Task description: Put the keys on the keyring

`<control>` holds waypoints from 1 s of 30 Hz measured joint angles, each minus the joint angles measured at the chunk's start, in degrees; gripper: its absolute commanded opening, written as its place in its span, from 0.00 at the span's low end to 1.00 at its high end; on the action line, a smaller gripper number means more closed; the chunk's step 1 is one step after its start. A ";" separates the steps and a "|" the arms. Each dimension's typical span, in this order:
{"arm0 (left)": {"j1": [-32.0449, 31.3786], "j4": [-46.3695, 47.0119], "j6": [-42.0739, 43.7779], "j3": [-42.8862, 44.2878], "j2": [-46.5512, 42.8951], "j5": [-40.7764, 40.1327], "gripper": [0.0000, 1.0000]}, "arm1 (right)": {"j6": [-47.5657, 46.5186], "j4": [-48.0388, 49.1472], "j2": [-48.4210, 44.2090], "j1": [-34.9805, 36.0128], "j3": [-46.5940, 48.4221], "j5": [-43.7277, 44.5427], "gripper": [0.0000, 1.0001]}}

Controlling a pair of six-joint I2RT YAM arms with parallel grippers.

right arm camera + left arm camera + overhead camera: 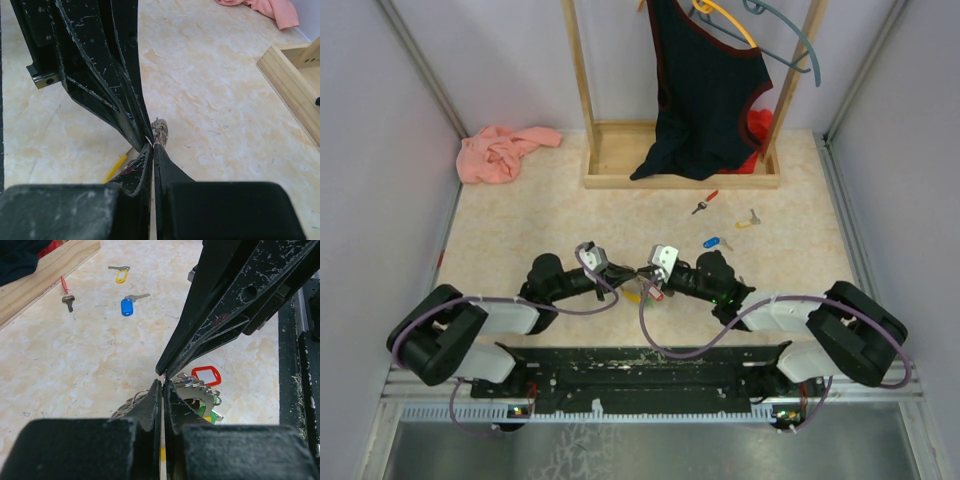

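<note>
The keyring (192, 390), a bunch of grey metal rings with red and green tags, hangs between my two grippers at the table's near middle (642, 290). My left gripper (163, 382) is shut on a thin ring of it. My right gripper (152, 146) is shut on the same bunch, tip to tip with the left one (638, 274). The ridged grey coil (161, 131) shows just beyond the tips. Three loose keys lie further out: a red key (705, 202), a yellow key (748, 219) and a blue key (716, 242). They also show in the left wrist view: red (66, 290), yellow (120, 275), blue (128, 306).
A wooden clothes rack (620, 180) stands at the back with a dark garment (705, 90) hanging on it. A pink cloth (503, 150) lies at the back left. Grey walls close in both sides. The black base rail (650, 365) runs along the near edge.
</note>
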 measured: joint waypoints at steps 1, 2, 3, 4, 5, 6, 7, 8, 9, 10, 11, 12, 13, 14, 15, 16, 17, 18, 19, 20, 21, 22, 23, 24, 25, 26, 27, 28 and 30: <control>0.00 -0.20 0.02 0.00 -0.22 -0.04 0.01 | 0.07 -0.04 -0.11 0.02 0.00 0.00 0.00; -0.02 -0.42 0.11 0.00 -0.48 -0.07 0.01 | 0.09 -0.11 -0.31 0.02 0.00 0.00 0.00; -0.07 -0.63 0.22 0.00 -0.90 -0.13 0.01 | 0.11 -0.13 -0.52 0.02 0.00 0.00 0.03; -0.07 -0.90 0.39 0.00 -1.33 -0.13 0.01 | 0.24 -0.15 -0.79 0.02 0.00 0.00 0.06; -0.07 -1.07 0.61 0.00 -1.88 -0.13 0.01 | 0.46 -0.22 -1.18 0.02 0.00 0.00 0.10; -0.11 -1.20 0.79 0.00 -2.27 -0.13 0.01 | 0.55 -0.42 -1.64 0.02 0.00 0.02 0.13; -0.15 -1.64 1.14 0.00 -2.71 -0.48 0.01 | 0.76 -0.96 -2.43 0.02 0.00 0.07 0.15; -0.02 -2.78 1.70 -0.02 -3.13 -1.11 0.01 | 0.98 -1.46 -3.26 0.02 0.00 0.11 0.17; 0.07 -3.72 2.19 -0.02 -3.26 -1.57 0.01 | 1.09 -2.45 -4.50 0.02 0.17 0.33 0.20; 0.07 -4.50 2.67 -0.02 -3.39 -1.97 0.01 | 1.20 -3.28 -5.62 0.02 0.42 0.44 0.22; 0.09 -5.18 3.19 -0.02 -3.63 -2.14 0.01 | 1.46 -4.72 -7.10 0.02 0.92 0.74 0.24; 0.09 -6.16 3.91 -0.02 -4.11 -2.49 0.01 | 1.68 -5.84 -8.41 0.02 1.31 1.09 0.26; 0.09 -6.82 4.55 -0.02 -4.46 -2.54 0.01 | 2.08 -7.17 -9.84 0.02 1.73 1.49 0.28; 0.09 -7.54 5.20 -0.02 -4.79 -2.54 0.01 | 2.49 -9.14 -11.54 0.02 2.23 2.08 0.29; 0.09 -8.39 5.99 -0.02 -5.11 -2.54 0.01 | 2.95 -10.71 -12.66 0.02 2.64 2.49 0.30; 0.09 -9.14 6.56 -0.02 -5.35 -2.49 0.01 | 3.52 -12.72 -13.88 0.02 3.21 3.10 0.31; 0.11 -9.94 7.32 -0.02 -5.60 -2.45 0.01 | 3.93 -14.60 -14.73 0.02 3.76 3.72 0.32; 0.13 -10.51 7.89 -0.02 -5.88 -2.38 0.01 | 4.48 -16.94 -15.47 0.02 4.42 4.37 0.33; 0.17 -10.99 8.44 -0.02 -6.19 -2.21 0.01 | 4.98 -19.41 -15.93 0.02 5.01 5.07 0.34; 0.17 -11.45 8.98 -0.02 -6.54 -1.97 0.01 | 5.51 -21.62 -16.24 0.02 5.64 5.73 0.35; 0.17 -11.89 9.44 -0.02 -6.91 -1.68 0.01 | 6.03 -23.74 -16.46 0.00 6.12 6.47 0.37; 0.17 -12.28 9.86 -0.02 -7.28 -1.38 0.01 | 6.62 -26.40 -16.63 0.00 6.73 7.39 0.38; 0.17 -12.68 10.23 -0.02 -7.63 -1.07 0.01 | 7.19 -28.72 -16.74 -0.09 7.19 8.11 0.39; 0.17 -12.94 10.56 -0.02 -7.89 -0.85 0.01 | 8.00 -31.32 -16.81 -0.37 7.89 8.87 0.39; 0.17 -13.18 10.93 -0.02 -8.17 -0.59 0.01 | 8.50 -33.53 -16.81 -0.55 8.33 9.49 0.40; 0.17 -13.40 11.17 -0.02 -8.44 -0.35 0.01 | 9.18 -36.13 -16.81 -0.96 9.03 10.14 0.40; 0.17 -13.53 11.37 -0.02 -8.61 -0.11 0.01 | 9.90 -38.21 -16.81 -1.46 9.55 10.78 0.40; 0.17 -13.60 11.52 -0.02 -8.66 0.13 0.01 | 10.58 -40.22 -16.79 -2.16 10.12 11.34 0.40; 0.17 -13.86 11.91 -0.02 -8.66 0.57 0.01 | 12.09 -43.69 -16.63 -4.07 11.13 12.22 0.41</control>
